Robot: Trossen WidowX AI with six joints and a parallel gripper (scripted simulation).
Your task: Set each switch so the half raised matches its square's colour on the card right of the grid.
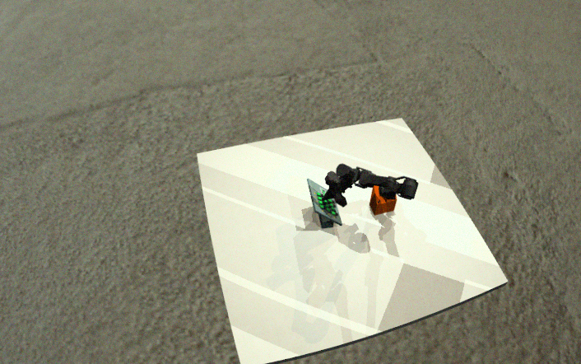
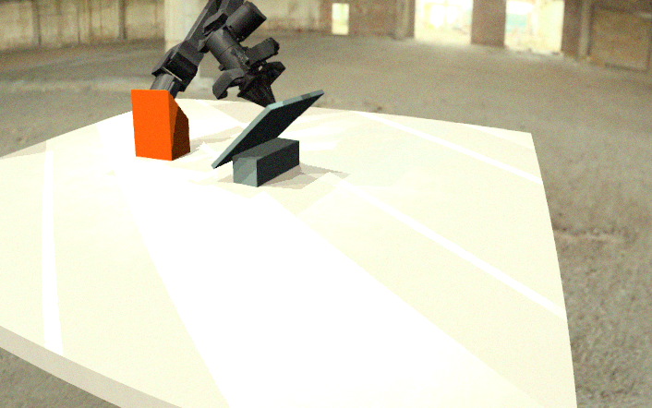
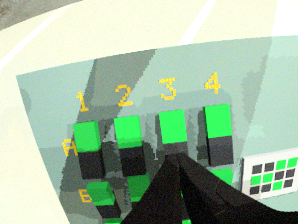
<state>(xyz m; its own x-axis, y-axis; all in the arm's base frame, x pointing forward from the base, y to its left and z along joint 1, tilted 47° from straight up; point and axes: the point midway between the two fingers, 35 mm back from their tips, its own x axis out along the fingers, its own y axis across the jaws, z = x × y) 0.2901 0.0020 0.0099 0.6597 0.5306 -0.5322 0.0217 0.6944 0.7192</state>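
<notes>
Panel (image 1: 313, 191) (image 2: 293, 106) (image 3: 45, 107): smooth, satin, plastic-looking. Switches on panel (image 3: 172, 126): smooth plastic look, green and dark grey. Card at panel's side (image 3: 246, 175): flat white, paper-like. Arm above panel (image 1: 375, 179) (image 2: 181, 60): black, mostly matt. Block under arm, near panel (image 1: 383, 204) (image 2: 151, 125): orange, smooth, matt. Tabletop beneath panel (image 1: 257, 193) (image 2: 432, 240): pale, smooth, glossy, faint reflections. Floor around tabletop (image 1: 107, 214) (image 2: 606, 240): rough, matt, concrete-like.
</notes>
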